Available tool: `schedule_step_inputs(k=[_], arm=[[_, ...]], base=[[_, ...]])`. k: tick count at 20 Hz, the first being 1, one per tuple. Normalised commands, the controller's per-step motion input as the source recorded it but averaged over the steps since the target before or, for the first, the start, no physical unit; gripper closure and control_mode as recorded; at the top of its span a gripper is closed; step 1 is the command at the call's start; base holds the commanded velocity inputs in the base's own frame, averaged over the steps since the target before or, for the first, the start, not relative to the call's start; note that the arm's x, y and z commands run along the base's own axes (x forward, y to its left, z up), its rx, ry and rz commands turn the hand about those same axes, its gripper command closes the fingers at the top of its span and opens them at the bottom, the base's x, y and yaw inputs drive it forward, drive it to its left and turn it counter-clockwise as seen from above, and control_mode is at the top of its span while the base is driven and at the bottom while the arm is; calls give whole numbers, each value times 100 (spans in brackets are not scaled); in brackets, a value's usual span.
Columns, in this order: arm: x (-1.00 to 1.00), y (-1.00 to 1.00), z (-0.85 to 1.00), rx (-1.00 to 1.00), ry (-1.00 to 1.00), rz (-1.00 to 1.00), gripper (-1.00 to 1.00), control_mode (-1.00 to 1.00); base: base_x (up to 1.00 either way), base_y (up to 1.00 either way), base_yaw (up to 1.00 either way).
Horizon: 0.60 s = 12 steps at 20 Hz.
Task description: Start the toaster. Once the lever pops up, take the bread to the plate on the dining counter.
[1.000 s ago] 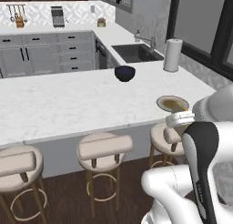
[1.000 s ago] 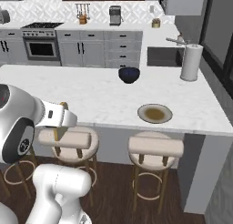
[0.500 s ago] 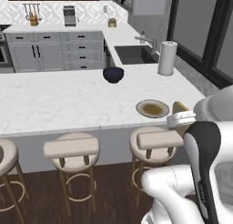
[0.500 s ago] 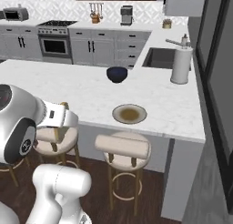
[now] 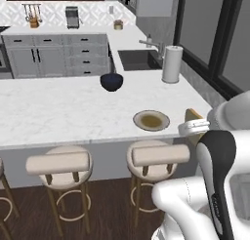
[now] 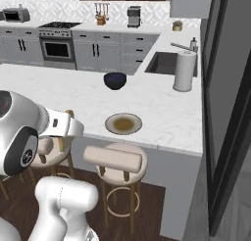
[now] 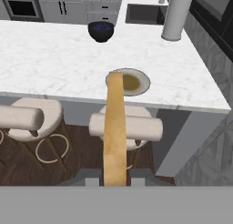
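gripper (image 7: 114,181) clamped on bread (image 7: 114,127), edge-on. slice looks light, stiff, crumbly; grip near lower edge. plate (image 7: 133,81) ahead on dining counter (image 7: 54,59).

White marble dining counter (image 5: 58,112) with plate (image 5: 151,120), dark bowl (image 5: 112,82), paper-towel roll (image 5: 171,64).

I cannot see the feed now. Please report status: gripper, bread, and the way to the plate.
Gripper shut on bread, slice edge-on. Plate bare on dining counter, near its edge. Stools below the counter edge; nothing between bread and plate.
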Motion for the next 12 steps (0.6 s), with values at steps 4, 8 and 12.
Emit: schedule_step_inputs(k=[4,8,12], arm=[[0,0,0,0,0,0,100,100],[0,0,0,0,0,0,100,100],[0,0,0,0,0,0,100,100]], base=[[47,-28,0],[45,-18,0],[39,-4,-1]])
